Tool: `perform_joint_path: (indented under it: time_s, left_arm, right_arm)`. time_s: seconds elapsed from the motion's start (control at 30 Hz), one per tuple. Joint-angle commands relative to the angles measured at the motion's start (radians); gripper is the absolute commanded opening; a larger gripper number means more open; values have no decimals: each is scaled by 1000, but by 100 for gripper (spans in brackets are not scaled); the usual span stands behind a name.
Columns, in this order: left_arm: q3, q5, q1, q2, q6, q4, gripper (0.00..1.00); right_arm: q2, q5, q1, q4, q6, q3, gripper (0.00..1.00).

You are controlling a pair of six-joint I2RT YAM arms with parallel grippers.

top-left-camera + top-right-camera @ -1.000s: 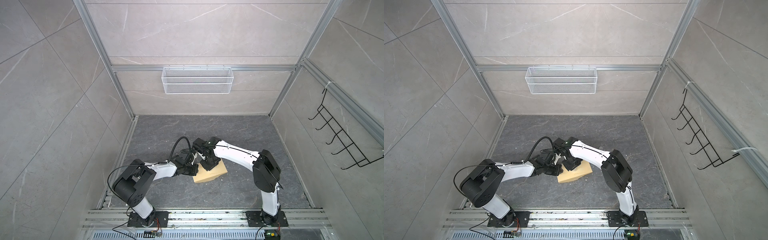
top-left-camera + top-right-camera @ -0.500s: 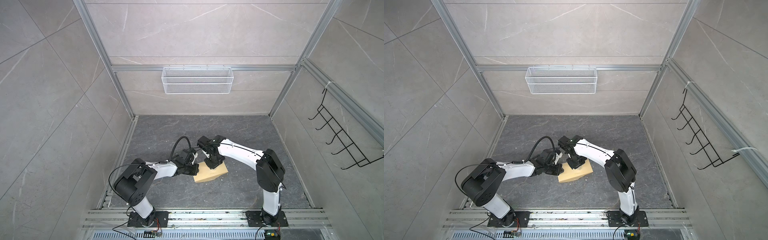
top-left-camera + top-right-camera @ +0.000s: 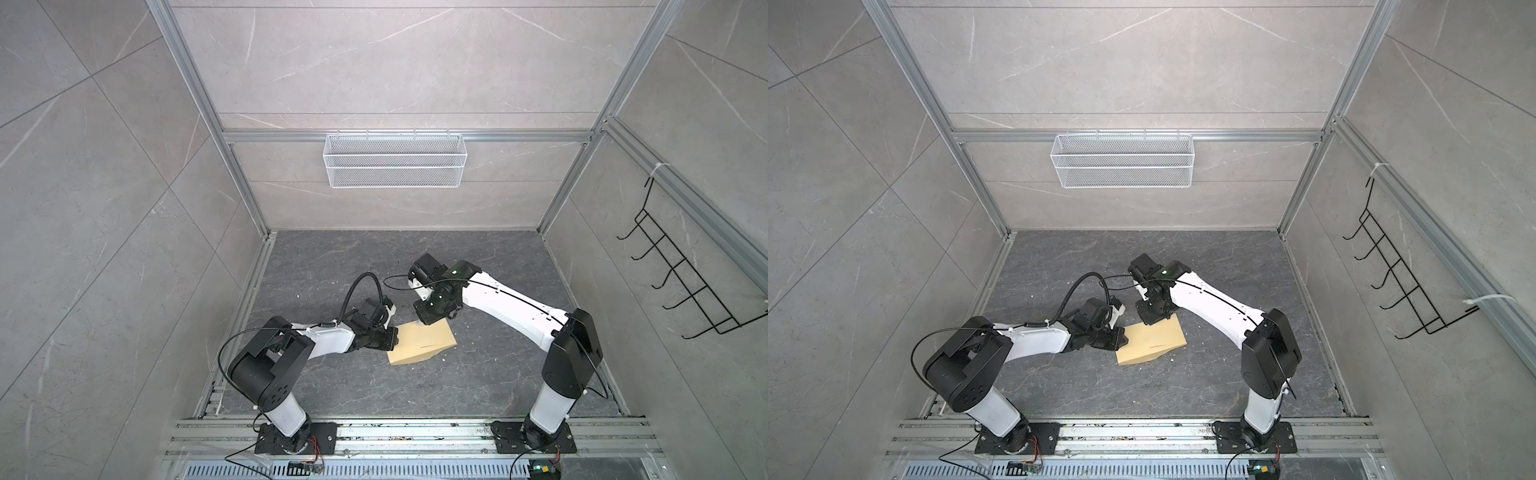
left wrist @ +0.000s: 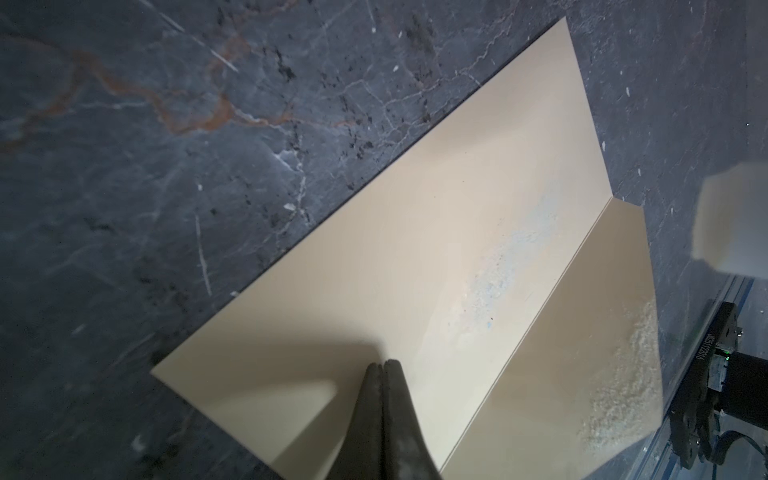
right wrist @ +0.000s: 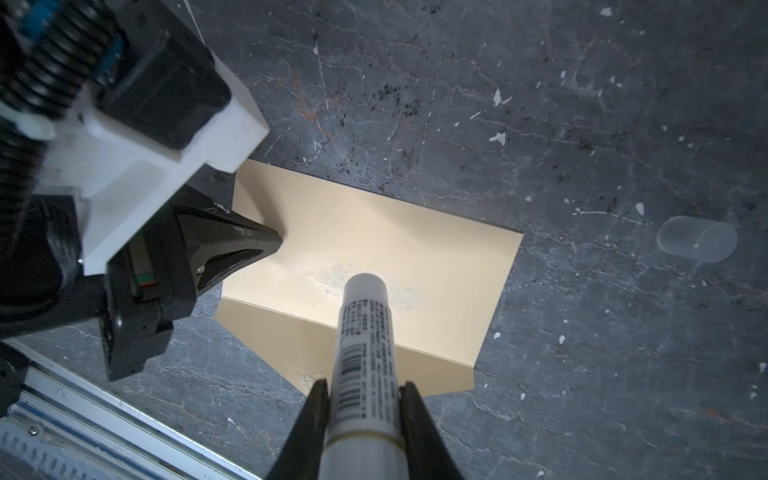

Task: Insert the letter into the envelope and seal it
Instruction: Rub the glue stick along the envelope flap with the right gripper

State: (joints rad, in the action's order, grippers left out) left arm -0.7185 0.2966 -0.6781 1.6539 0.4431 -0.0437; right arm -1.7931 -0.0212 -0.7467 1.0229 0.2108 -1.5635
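We log the envelope (image 5: 395, 241), flap open, just ahead of our right gripper (image 5: 365, 384) clamped on the glue stick (image 5: 363, 332), fold crosswise; left gripper (image 4: 382, 365), closed, presses its end.

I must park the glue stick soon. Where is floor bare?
Bare floor lies along the back wall, and between the envelope and the front rail. Crowded at the envelope: left gripper and right gripper with glue stick meet there.

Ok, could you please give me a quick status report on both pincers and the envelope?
Left pincer shut, tips on envelope. Right pincer gripping glue stick, tip over envelope. Flap open, letter unseen. Clear cap lies aside.
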Motion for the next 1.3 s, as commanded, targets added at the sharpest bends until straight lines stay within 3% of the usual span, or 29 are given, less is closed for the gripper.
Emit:
perform_joint_path:
  time_s: [0.0,0.4,1.27]
  left_arm:
    - [29,-50,-2,61,-6,100,0]
    - [38,-52,-2,60,-1,97,0]
    - [41,-51,-2,68,-1,94,0]
  right_arm:
    - [-61,-36,-14,26,12,-45,0]
    - [-196,10,-67,99,-4,-146,0]
    - [-292,35,-89,147,-21,-181,0]
